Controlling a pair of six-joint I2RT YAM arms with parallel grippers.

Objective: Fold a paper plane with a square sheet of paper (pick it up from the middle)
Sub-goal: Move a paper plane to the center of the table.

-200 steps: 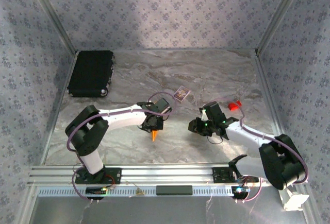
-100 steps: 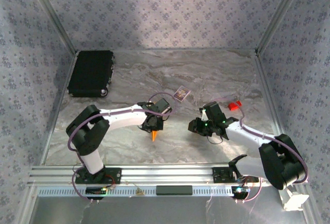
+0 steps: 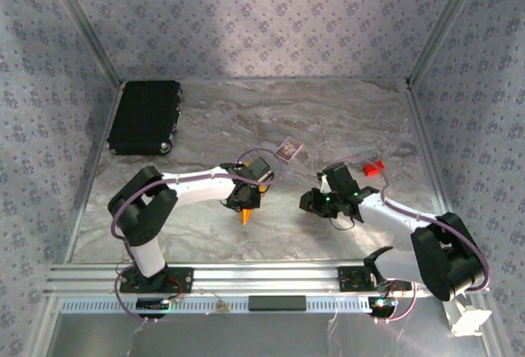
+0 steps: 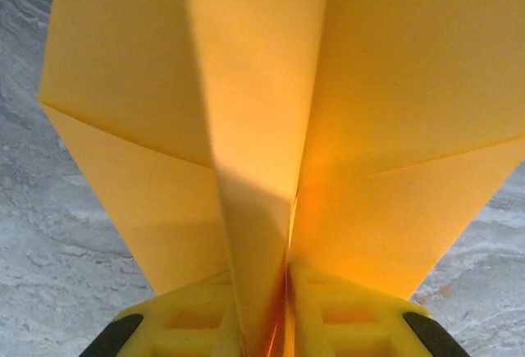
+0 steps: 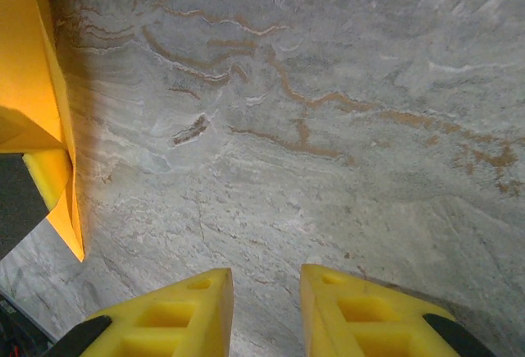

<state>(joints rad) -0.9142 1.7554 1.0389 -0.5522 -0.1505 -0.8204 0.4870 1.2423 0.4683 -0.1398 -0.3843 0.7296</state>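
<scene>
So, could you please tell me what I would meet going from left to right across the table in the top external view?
In order: black case → paper plane → purple-and-white patterned card → red block.

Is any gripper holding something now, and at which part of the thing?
The left gripper holds the paper plane by its centre fold, which is pinched between the two fingers. The right gripper holds nothing.
</scene>
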